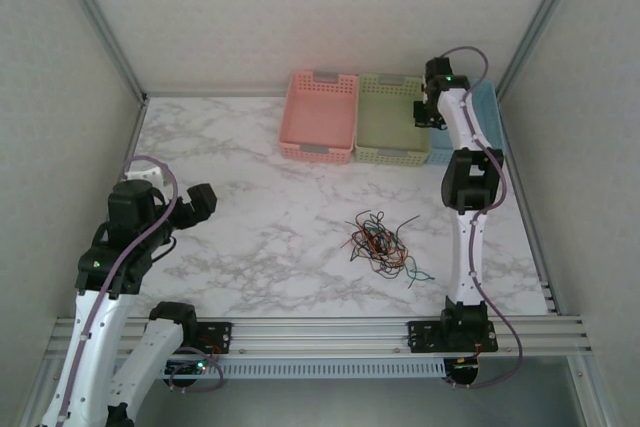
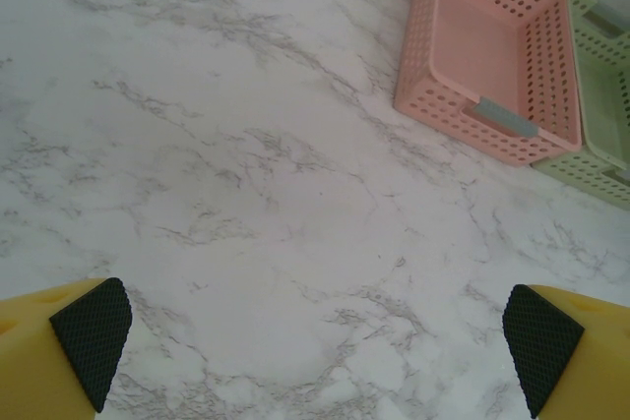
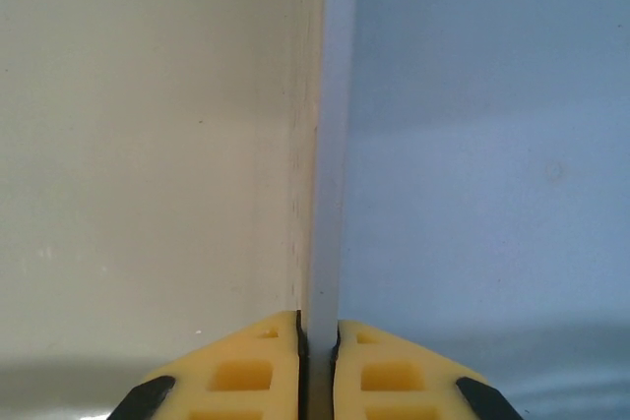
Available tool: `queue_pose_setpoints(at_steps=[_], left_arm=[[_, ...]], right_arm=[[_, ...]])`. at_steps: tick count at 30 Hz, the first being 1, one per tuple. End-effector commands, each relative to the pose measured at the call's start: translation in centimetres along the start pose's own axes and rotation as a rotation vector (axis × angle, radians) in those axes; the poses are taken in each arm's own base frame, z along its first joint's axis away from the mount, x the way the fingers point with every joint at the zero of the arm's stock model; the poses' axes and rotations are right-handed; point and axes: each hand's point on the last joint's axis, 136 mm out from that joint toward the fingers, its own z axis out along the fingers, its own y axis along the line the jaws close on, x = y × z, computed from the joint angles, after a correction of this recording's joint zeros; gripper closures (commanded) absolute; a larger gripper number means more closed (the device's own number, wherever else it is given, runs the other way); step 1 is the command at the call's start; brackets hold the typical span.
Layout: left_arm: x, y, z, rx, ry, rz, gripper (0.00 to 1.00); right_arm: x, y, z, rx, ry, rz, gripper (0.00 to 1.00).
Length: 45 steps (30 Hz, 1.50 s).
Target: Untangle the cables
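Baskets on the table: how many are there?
3. The pink perforated plastic basket is leftmost, the green basket in the middle, the pale blue basket rightmost, partly hidden behind the right arm.

L arm (image 1: pixel 100 287) sat folded at near-left, elbow high, wrist angled fwd + down. L gripper (image 2: pixel 315 341) jaws were spread wide, black pads (image 2: pixel 91 336) at opp. bottom corners of wrist cam, nothing btwn them. R arm (image 1: pixel 470 187) reached far fwd, nearly straight, wrist tipped down. R gripper (image 3: pixel 317 336) jaws were closed, a basket rim pinched btwn yellow fingers (image 3: pixel 266 366).
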Motion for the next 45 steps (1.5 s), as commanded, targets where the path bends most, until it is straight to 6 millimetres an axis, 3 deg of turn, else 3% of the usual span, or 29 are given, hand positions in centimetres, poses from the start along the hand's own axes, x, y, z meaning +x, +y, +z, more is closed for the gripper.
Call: queue_pose_setpoints(at_steps=[1,24,37,45], left_arm=[[-0.2,0.0,-0.1,0.008,-0.017,0.012,0.0],[-0.1,-0.1,0.0,0.013,-0.014,0.011,0.0],[0.0,-0.1,0.1,0.011,-0.009,0.01,0.0],[-0.1,0.0,0.1,0.006,-0.013,0.01,0.0]], right_arm=[[0.0,4.2,-0.3,-0.087,-0.002,-0.087,1.0],[1.3,14.5,-1.0,-0.15,0.013,-0.021,0.97],[0.8,17.1,-2.4,-0.197,-0.013,0.024,0.92],[0.4,17.4,-3.8,-0.197,-0.037,0.016,0.78]])
